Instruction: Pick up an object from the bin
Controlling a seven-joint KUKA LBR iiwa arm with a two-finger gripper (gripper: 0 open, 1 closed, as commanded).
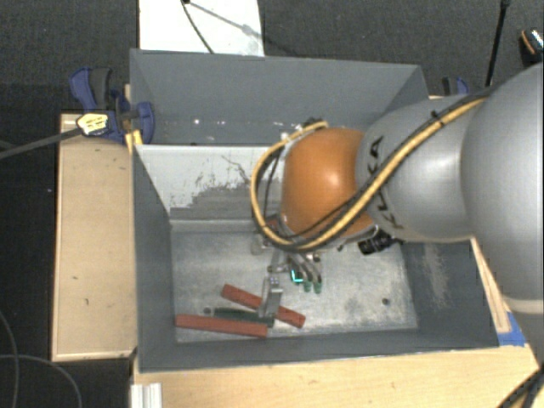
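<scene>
hanging low in the bin: the pincer (276, 300), at the tip of the arm (459, 168) that comes in from the right, is down among a small cluster of sticks near the front wall.
pincer state: cannot tell whether it is open or closed; its lower end merges with the sticks beneath it.
nearest thing: the slanted red-brown bar (240, 296), its left part just left of the pincer, runs on beneath it.
other side: the right end of the same bar (291, 317) lies just right of the pincer and a little nearer the front wall.
along the front: the long red-brown bar (221, 325) lies almost parallel to the front wall, reaching furthest left of the cluster.
in between: the dark green stick (240, 312), thin, lies between the slanted bar and the long bar, its right end running under the pincer.
bin (374, 300): grey metal with a scuffed floor; the cluster lies in its front-left part.
wrist: an orange cover (319, 181) with yellow and black cables (265, 195) looped round it, above the pincer.
</scene>
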